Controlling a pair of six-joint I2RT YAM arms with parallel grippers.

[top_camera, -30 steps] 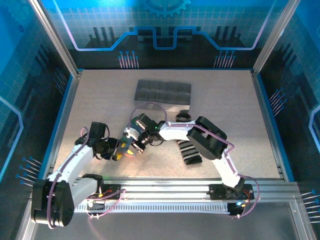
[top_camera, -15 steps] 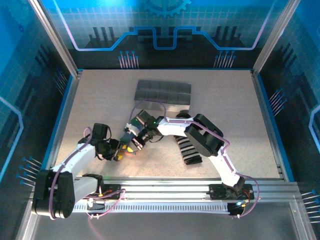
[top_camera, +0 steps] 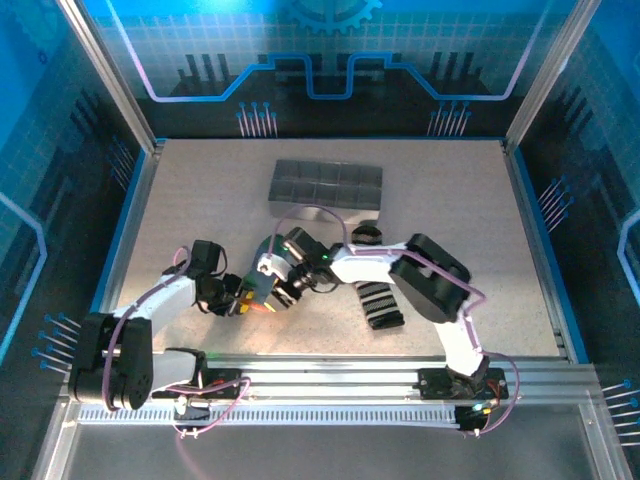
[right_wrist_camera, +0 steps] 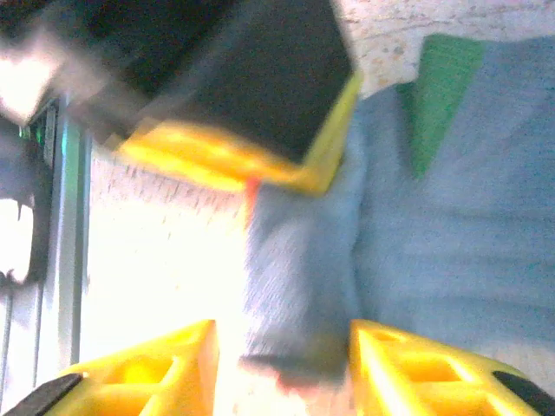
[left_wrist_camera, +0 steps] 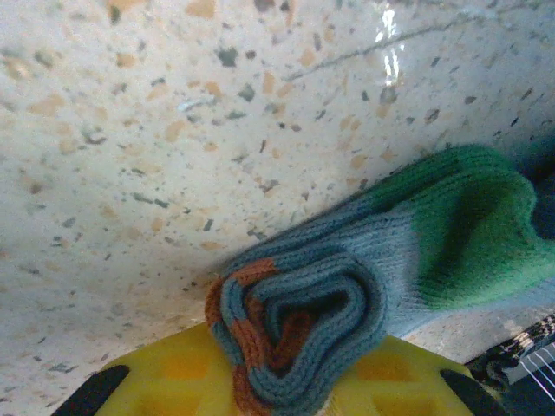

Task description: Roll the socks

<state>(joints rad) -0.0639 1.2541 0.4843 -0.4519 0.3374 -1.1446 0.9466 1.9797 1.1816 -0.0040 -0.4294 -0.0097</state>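
Observation:
The grey-blue sock [left_wrist_camera: 347, 286] is wound into a roll, its orange-striped spiral end facing the left wrist camera and its green cuff [left_wrist_camera: 477, 217] lying on the table. My left gripper [left_wrist_camera: 286, 386] is shut on that roll, with yellow fingers [left_wrist_camera: 165, 373] on both sides of it. In the top view the left gripper [top_camera: 238, 298] and right gripper [top_camera: 273, 290] meet over the sock [top_camera: 256, 298] at the near left. My right gripper [right_wrist_camera: 282, 347] stands open, its fingers [right_wrist_camera: 147, 373] straddling a fold of the sock [right_wrist_camera: 295, 260]. The black-and-white striped sock [top_camera: 378, 305] lies flat to the right.
A grey compartment tray [top_camera: 325, 184] stands at the back centre. The far end of the striped sock lies just in front of it. The right arm's elbow [top_camera: 430, 275] hangs over the table near the striped sock. Metal rails [top_camera: 330, 385] run along the near edge.
The right gripper has opened and let go of the grey-blue sock. The left gripper has closed on the roll. The right gripper shifted slightly to the right.

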